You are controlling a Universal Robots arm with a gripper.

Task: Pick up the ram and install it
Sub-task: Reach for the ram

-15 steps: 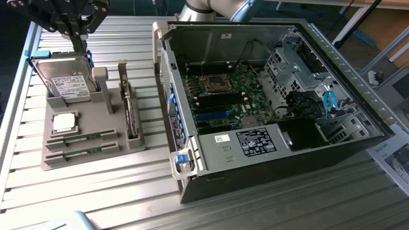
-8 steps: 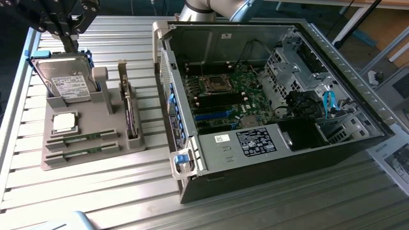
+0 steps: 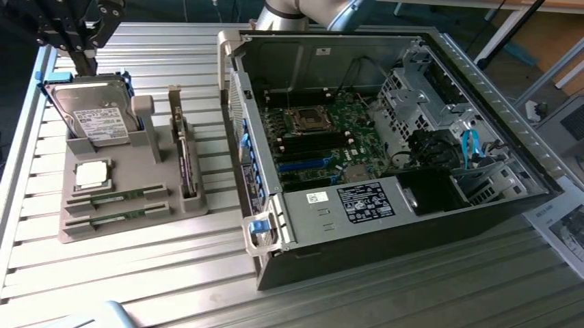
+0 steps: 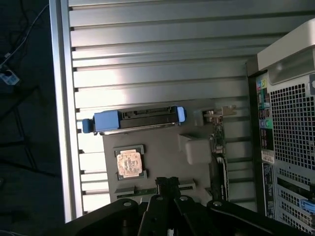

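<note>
- On the grey holder [image 3: 137, 171] — the ram [image 3: 119, 198] stands on edge in its slot, long axis across the holder.
- Jaws clenched on nothing, hanging well above — ram below them.

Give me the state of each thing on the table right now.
Gripper, shut, above the grey holder.
Ram sticks, two, standing on edge in the holder, not installed.
Hard drive, standing upright in the holder.
Processor, lying flat in the holder.
Expansion card, standing on edge in the holder.
Computer case, side open, insides showing.
</note>
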